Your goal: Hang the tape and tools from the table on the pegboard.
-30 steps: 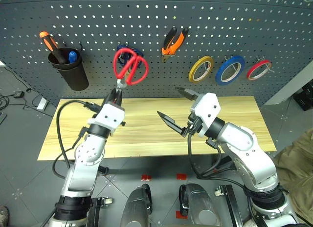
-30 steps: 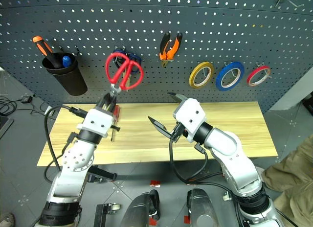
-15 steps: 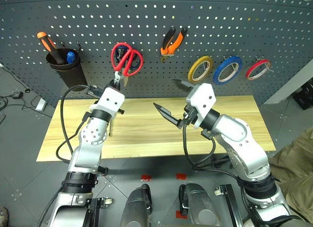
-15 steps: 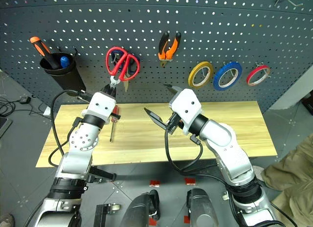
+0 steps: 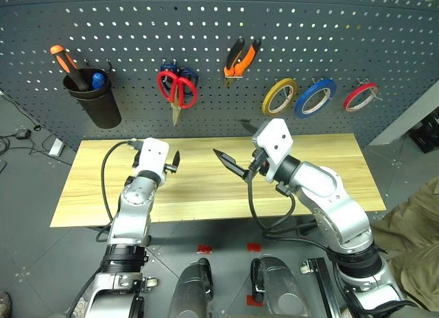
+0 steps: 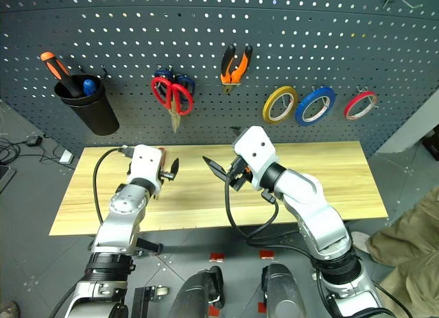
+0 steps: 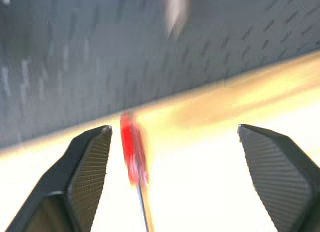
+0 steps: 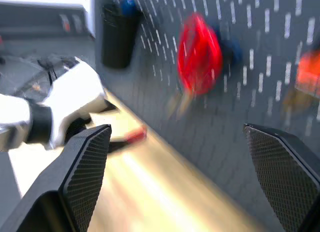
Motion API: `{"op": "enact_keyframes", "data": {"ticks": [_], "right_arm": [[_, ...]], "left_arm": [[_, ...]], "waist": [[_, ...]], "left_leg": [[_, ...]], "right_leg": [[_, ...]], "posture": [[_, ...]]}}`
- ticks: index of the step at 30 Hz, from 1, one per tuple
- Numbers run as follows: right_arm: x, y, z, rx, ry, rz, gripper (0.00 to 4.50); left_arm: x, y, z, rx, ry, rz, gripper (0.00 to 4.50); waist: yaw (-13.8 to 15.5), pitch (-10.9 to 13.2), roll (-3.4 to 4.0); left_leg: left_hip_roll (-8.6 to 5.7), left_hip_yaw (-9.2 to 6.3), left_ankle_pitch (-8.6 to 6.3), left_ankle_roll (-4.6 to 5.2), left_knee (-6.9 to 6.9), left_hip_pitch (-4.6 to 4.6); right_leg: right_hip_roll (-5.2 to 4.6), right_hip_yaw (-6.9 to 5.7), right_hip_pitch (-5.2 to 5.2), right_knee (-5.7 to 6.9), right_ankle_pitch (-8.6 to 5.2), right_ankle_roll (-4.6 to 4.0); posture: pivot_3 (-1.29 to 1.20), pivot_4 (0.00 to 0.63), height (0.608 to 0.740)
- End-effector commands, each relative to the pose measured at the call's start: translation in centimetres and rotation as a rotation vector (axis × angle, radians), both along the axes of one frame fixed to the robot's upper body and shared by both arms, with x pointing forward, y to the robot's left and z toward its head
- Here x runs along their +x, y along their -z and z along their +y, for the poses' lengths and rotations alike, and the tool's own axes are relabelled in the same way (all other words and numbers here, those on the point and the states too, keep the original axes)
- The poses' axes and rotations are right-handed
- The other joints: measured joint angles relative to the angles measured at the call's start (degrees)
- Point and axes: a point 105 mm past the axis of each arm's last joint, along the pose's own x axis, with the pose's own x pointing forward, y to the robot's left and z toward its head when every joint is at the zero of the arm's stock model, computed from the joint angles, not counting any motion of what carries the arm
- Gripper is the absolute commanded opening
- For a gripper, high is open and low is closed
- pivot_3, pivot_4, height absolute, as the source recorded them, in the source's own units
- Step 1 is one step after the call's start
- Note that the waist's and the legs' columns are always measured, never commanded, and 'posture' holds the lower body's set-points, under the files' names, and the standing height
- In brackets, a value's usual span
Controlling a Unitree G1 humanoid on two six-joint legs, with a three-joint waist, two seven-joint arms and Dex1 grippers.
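The red-handled scissors (image 5: 177,90) hang on the pegboard (image 5: 343,30), in front of a blue-handled pair. To their right hang the orange-and-black pliers (image 5: 241,57) and the blue tape (image 5: 315,99). The red-handled screwdriver (image 7: 131,147) lies on the table (image 5: 329,160) near its back edge. My left gripper (image 7: 174,128) is low over the table and open, with the screwdriver just ahead between its fingers, apart from both. My right gripper (image 5: 236,145) hovers open and empty above the table's middle.
A black cup (image 5: 94,97) at the pegboard's left holds an orange-and-black screwdriver (image 5: 63,58). A yellow tape ring (image 5: 279,96) and a red tape ring (image 5: 361,96) flank the blue one. A cable (image 5: 110,174) loops beside my left arm.
My left gripper let go of the red scissors, which now hang on the pegboard, then opened and sank to the table by the screwdriver. My right gripper drifted slightly left.
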Motion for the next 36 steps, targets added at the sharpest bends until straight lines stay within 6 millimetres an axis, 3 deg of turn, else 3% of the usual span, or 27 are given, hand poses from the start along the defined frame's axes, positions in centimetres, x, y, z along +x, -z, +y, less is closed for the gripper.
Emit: {"op": "enact_keyframes", "data": {"ticks": [1, 11, 19, 31, 34, 36], "right_arm": [[-1.0, -1.2, 1.2, -0.001, -0.038, 0.066, 4.5], [-1.2, -2.4, 4.1, -0.071, -0.089, 0.111, 4.5], [-1.5, -3.8, 5.3, -0.085, -0.103, 0.057, 4.5], [-1.6, -3.5, 4.7, -0.112, -0.079, 0.06, 4.5], [-1.7, -3.4, 4.7, -0.118, -0.077, 0.06, 4.5], [-1.8, -3.3, 4.7, -0.122, -0.077, 0.06, 4.5]], "left_arm": [[-0.2, -0.2, 2.6, -0.087, -0.051, 0.073, 4.1], [3.3, -1.7, 6.0, -0.136, -0.067, 0.146, 4.1], [5.3, -1.2, 4.7, -0.135, -0.008, 0.2, 4.1], [6.7, -2.2, 5.5, -0.175, -0.092, 0.164, 4.1], [7.0, -2.5, 5.3, -0.164, -0.085, 0.153, 3.55], [7.1, -2.7, 5.2, -0.158, -0.078, 0.144, 2.95]], "waist": [[0.0, 0.2, 0.03], [1.4, 2.3, 0.12], [1.5, 4.5, -0.16], [1.2, 7.0, -0.39], [0.9, 7.1, -0.39], [0.7, 7.1, -0.39]], "left_leg": [[0.07, -0.01, 0.02, -0.04, 0.0, 0.0], [0.25, 0.04, 0.12, -0.18, 0.02, 0.08], [0.28, 0.51, 0.21, -0.34, -0.23, -0.3], [0.31, 0.84, 0.22, -0.36, -0.28, -0.4], [0.31, 0.89, 0.22, -0.37, -0.3, -0.4], [0.31, 0.9, 0.21, -0.37, -0.3, -0.4]], "right_leg": [[0.09, 0.0, -0.01, 0.0, 0.02, -0.03], [0.33, 0.18, -0.1, -0.06, 0.13, -0.27], [0.28, 0.43, -0.78, -0.05, 0.12, -0.29], [0.26, 0.7, -1.05, -0.06, 0.11, -0.28], [0.26, 0.72, -1.06, -0.08, 0.11, -0.28], [0.26, 0.73, -1.06, -0.08, 0.11, -0.28]], "posture": [[-0.29, 0.279, 0.74], [-0.26, 0.381, 0.74], [-0.27, 0.438, 0.74], [-0.32, 0.45, 0.74], [-0.32, 0.448, 0.74], [-0.32, 0.448, 0.74]]}}
